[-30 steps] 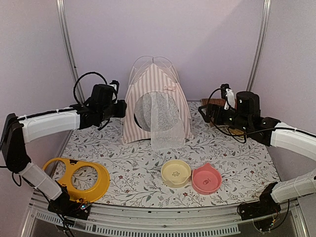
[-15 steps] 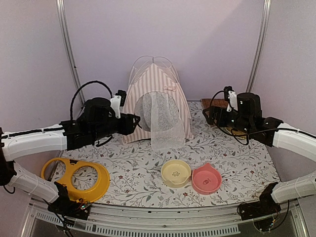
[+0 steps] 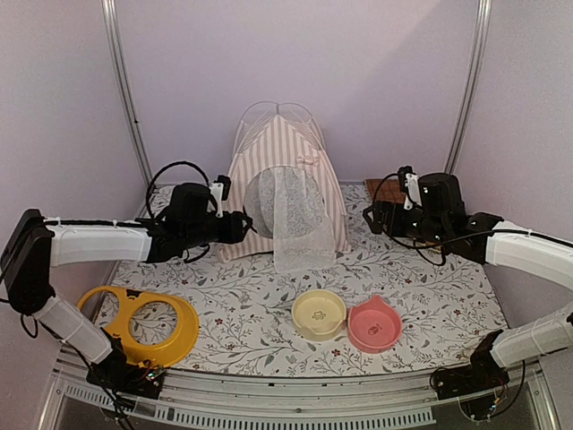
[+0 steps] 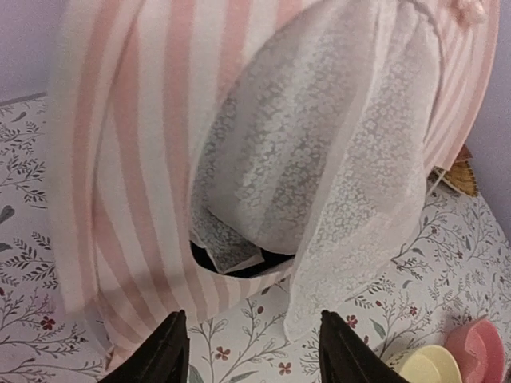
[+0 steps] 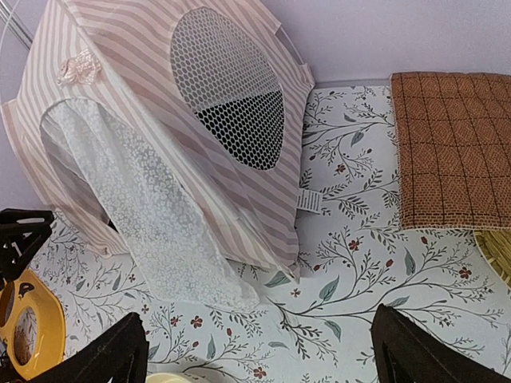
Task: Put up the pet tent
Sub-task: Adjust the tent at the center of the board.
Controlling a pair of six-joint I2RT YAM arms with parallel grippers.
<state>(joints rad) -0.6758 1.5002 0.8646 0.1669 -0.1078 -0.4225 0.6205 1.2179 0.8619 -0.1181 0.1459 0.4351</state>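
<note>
The pet tent (image 3: pixel 285 184) stands upright at the back middle of the table, pink-and-white striped, with a white lace flap hanging over its round door and thin clear poles crossing at its top. My left gripper (image 3: pixel 243 224) is open and empty, in front of the tent's left side; in the left wrist view the tent (image 4: pixel 160 159) fills the frame above the open gripper (image 4: pixel 254 351). My right gripper (image 3: pixel 369 218) is open and empty, to the right of the tent; the right wrist view shows the tent's mesh side window (image 5: pixel 231 88) above the gripper (image 5: pixel 259 351).
A brown quilted mat (image 5: pixel 451 144) lies at the back right, behind my right arm. A yellow bowl (image 3: pixel 319 313) and a pink bowl (image 3: pixel 374 324) sit at the front middle. A yellow two-hole bowl stand (image 3: pixel 139 324) lies front left. Purple walls enclose the table.
My left gripper has swung right and down toward the tent's left front corner. My right gripper has shifted slightly left and lower toward the tent. The tent has not moved.
</note>
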